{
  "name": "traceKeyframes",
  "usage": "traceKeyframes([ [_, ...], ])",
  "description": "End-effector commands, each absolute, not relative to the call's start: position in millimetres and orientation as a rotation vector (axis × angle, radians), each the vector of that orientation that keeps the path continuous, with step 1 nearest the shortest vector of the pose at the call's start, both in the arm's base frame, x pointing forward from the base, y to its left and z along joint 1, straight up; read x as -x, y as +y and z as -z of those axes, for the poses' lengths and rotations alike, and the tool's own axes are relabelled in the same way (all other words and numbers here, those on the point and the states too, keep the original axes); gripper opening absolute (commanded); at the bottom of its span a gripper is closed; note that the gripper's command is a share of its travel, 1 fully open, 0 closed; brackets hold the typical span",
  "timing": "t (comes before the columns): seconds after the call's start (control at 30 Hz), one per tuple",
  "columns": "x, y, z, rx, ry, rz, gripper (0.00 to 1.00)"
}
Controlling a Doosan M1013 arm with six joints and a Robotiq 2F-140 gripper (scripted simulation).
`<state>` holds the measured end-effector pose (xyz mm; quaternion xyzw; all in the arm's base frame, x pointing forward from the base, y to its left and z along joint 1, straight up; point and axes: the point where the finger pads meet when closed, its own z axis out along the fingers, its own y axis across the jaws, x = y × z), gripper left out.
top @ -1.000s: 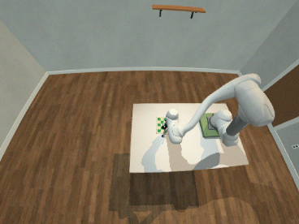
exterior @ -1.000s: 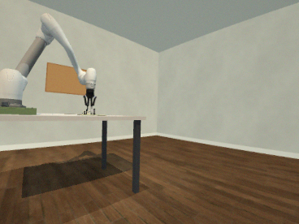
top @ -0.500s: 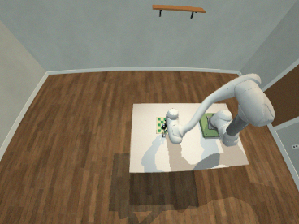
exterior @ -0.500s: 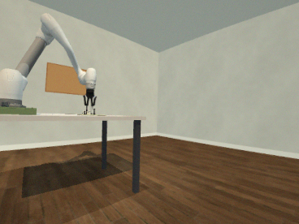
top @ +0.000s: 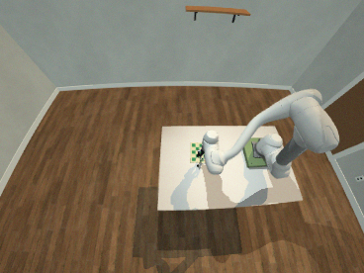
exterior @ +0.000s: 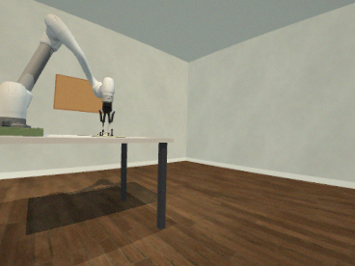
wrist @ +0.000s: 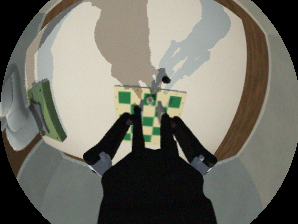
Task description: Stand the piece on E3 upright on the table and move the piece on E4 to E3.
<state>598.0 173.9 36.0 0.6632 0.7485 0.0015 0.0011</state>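
Room: wooden floor (top: 89,163), pale walls, a wooden shelf (top: 218,10) high on the far wall and an orange panel (exterior: 72,93) on the wall behind the arm.
Table: white top (top: 277,190) on dark legs (exterior: 161,185), standing near the middle of the floor.
Arm: white, rising from a green base plate (top: 247,159) on the table, elbow high, forearm reaching down toward the board.
Board: small green-and-cream chessboard (wrist: 174,104) lying flat on the table, well apart from the base plate.
Gripper: black (wrist: 150,125), pointing straight down over the board; fingers partly spread, low above the squares. What sits between them I cannot tell.
Pieces: a small dark piece (wrist: 157,82) stands at the board's far edge or just beyond it, casting a long shadow on the table; a second small piece (wrist: 149,100) shows on the board just ahead of the fingertips. Their squares are too small to read.
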Motion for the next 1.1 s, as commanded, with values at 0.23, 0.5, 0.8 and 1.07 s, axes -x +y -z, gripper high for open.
traceKeyframes([
  [0.23, -597.9, 173.9, -86.5, -2.082, 2.350, -0.005, 0.22],
  [0.5, -597.8, 173.8, -98.4, -2.082, 2.350, -0.005, 0.22],
  [0.8, -597.8, 173.8, -98.6, -2.082, 2.350, -0.005, 1.00],
  [1.07, -597.8, 173.8, -98.6, -2.082, 2.350, -0.005, 1.00],
])
